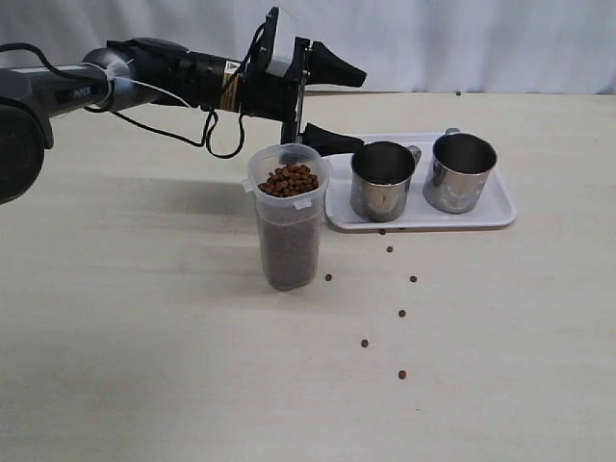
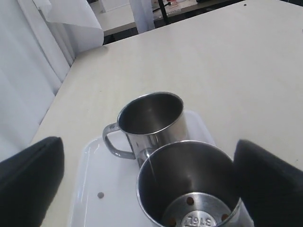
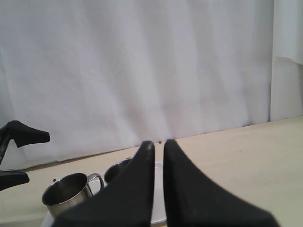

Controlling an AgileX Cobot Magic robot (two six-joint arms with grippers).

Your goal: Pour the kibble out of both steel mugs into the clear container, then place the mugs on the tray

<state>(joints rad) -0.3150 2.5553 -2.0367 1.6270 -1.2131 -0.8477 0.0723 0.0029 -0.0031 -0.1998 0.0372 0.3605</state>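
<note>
On the tray [image 1: 500,217]: two steel mugs [image 1: 382,180] [image 1: 460,171], upright, side by side. Left of the tray: one clear container [image 1: 289,241], brimful of kibble [image 1: 289,180]. In front of the tray: seven loose pellets [image 1: 402,313] on the tabletop [image 1: 144,337]. By the tray's left end: left end effector [image 1: 358,111], spread wide, empty. Apart from the tray: right end effector [image 3: 158,146], pinched closed, empty.

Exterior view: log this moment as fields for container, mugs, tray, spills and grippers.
clear container: upright on table, filled with kibble
steel mug nearer container: upright on tray
other steel mug: upright on tray
spill: loose pellets on table before tray
left gripper: open, empty, beside the mugs
right gripper: shut, empty
</note>
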